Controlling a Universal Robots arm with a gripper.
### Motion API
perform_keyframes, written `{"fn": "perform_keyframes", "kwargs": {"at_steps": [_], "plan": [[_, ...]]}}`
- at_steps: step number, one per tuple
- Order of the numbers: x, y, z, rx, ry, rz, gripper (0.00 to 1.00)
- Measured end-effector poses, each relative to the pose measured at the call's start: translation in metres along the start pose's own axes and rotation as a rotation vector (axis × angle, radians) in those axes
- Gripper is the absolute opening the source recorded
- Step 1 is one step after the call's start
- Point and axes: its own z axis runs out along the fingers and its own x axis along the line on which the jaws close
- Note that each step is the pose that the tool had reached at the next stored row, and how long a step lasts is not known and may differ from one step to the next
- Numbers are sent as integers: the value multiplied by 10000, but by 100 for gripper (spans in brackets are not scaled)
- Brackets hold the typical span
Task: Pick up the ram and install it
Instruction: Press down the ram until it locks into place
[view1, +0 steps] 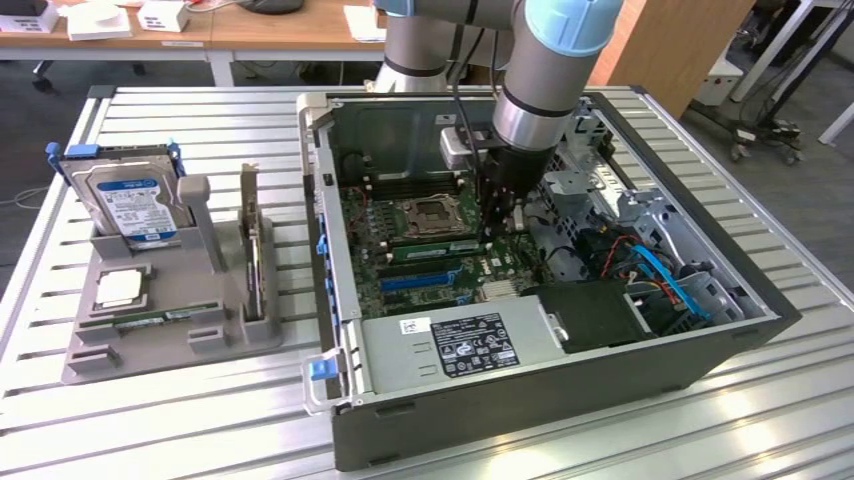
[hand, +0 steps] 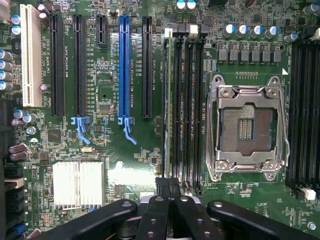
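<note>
One ram (view1: 434, 247) sits edge-up in a slot on the motherboard (hand: 140, 150), just near of the CPU socket (view1: 430, 212). Its long axis runs left-right in the exterior view. The gripper (view1: 505, 226) is inside the case (view1: 534, 400), fingers fully closed and holding nothing, at the ram's right end. In the wrist view the closed tips (hand: 168, 182) line up with the ram (hand: 168, 100), which runs straight away from them along the slot; whether they touch it cannot be told. Empty slots lie beside it toward the socket (hand: 246, 131), and a blue slot (hand: 124, 67) lies on the other side. Blue cables (view1: 667, 280) lie well to the right. A second green stick (view1: 163, 318) lies in the tray (view1: 80, 355) left of the case, near the hard drive (view1: 131, 205).
</note>
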Motion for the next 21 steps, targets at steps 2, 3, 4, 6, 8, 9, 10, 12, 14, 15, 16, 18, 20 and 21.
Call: {"fn": "perform_keyframes", "kwargs": {"at_steps": [2, 3, 4, 6, 8, 9, 10, 12, 14, 15, 16, 18, 20, 21], "plan": [[0, 0, -22, 0, 1, 1, 9], [-1, 0, -35, 0, 3, 1, 9], [-1, 0, -48, 0, 3, 1, 9], [-2, 0, -74, 0, 4, 1, 9], [-3, 0, -106, 0, 3, 0, 9], [-3, 0, -127, -1, 6, 1, 9], [-3, 0, -149, -1, 11, 1, 9], [-5, 0, -197, -1, 13, 0, 9], [-7, 1, -249, 0, 14, 1, 9], [-7, 1, -273, 0, 16, 0, 9], [-8, 1, -295, 0, 17, 1, 9], [-9, 1, -336, 0, 21, 0, 9], [-10, 1, -369, -1, 26, 0, 9], [-10, 1, -382, 0, 26, 0, 9]]}}
